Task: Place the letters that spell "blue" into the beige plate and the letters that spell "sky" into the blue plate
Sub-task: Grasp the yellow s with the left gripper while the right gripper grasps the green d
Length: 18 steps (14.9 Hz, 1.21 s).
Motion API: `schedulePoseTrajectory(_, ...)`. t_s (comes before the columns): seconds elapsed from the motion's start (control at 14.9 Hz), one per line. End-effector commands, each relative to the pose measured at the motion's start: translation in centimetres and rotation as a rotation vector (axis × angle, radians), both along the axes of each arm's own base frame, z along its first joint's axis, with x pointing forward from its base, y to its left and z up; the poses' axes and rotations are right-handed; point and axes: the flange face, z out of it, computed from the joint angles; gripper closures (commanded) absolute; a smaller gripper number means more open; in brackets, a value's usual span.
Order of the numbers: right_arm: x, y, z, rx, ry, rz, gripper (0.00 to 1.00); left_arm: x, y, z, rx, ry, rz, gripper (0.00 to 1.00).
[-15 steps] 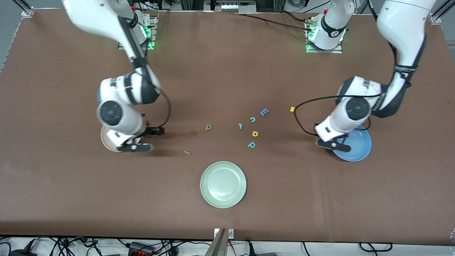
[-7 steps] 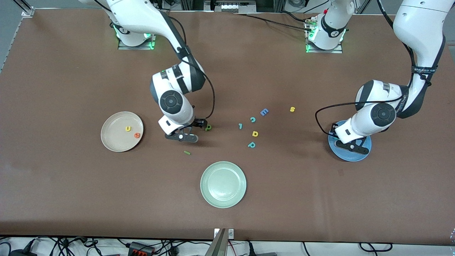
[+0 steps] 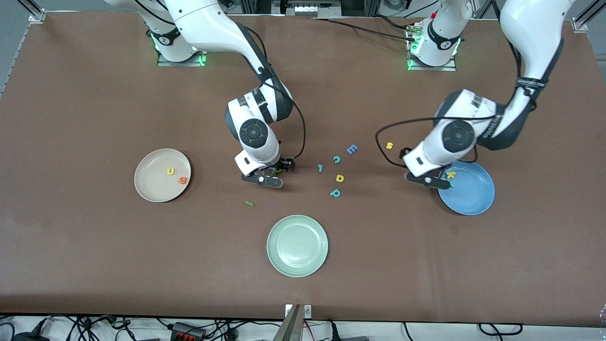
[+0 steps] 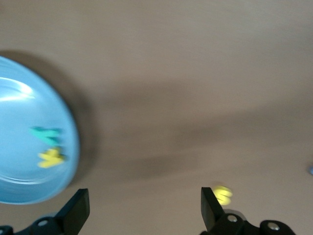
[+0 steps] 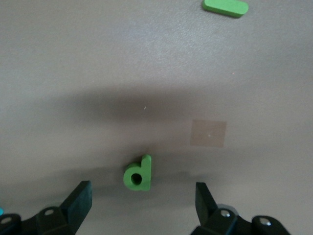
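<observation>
While both arms reach over the table, the right gripper (image 5: 139, 196) hangs with its fingers spread and released directly over the green b (image 5: 139, 173), which lies on the bare mat between them. At about 7 o'clock from that letter in the front view lies the green l (image 3: 249, 203), well apart. On the beige plate (image 3: 150, 189), toward the right arm's end of the table, rest the yellow u (image 3: 170, 171) and, at its 4 o'clock, the orange e (image 3: 182, 180). The left gripper (image 4: 142, 208) is released and empty, its fingers wide, over the mat just beside the rim of the blue plate (image 3: 476, 199). Inside that plate, near the rim, the yellow k (image 3: 450, 174) and the teal y (image 4: 45, 133) lie side by side. On the mat at roughly 10 o'clock from the blue plate sits the yellow s (image 3: 389, 145), apart from the plate. At the 6 o'clock edge of the letter group stands the pale green plate (image 3: 279, 258), holding nothing.
</observation>
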Motion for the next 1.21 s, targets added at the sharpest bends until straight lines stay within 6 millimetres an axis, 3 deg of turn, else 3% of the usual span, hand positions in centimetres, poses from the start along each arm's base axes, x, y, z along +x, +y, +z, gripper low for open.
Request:
schedulePoseTrajectory(0.0,0.4,0.2,-0.6,0.003,0.002,-0.027,0.19,-3.8,-2.3,-2.3,-0.050,0.000,-0.091,0.00)
schedulePoseTrajectory(0.2,0.4,0.1,-1.6,-0.006,0.008,-0.023,0.28,-6.0,-2.9,-3.9,-0.083,0.012,-0.217,0.00)
schedulePoseTrajectory(0.4,0.7,0.5,-1.5,-0.001,0.000,-0.020,0.29,-7.9,-4.0,-4.9,-0.102,0.016,-0.239,0.00)
schedulePoseTrajectory(0.67,0.9,0.8,-1.7,0.000,-0.005,-0.015,0.40,-8.1,-4.1,-6.0,-0.128,0.016,-0.243,0.02)
schedulePoseTrajectory(0.94,0.9,0.8,-1.7,0.001,-0.003,-0.010,0.44,-8.7,-4.3,-7.5,-0.146,0.051,-0.244,0.17)
schedulePoseTrajectory(1.14,0.8,0.9,-1.7,0.001,-0.002,-0.007,0.48,-8.3,-3.7,-8.3,-0.146,0.037,-0.259,0.20)
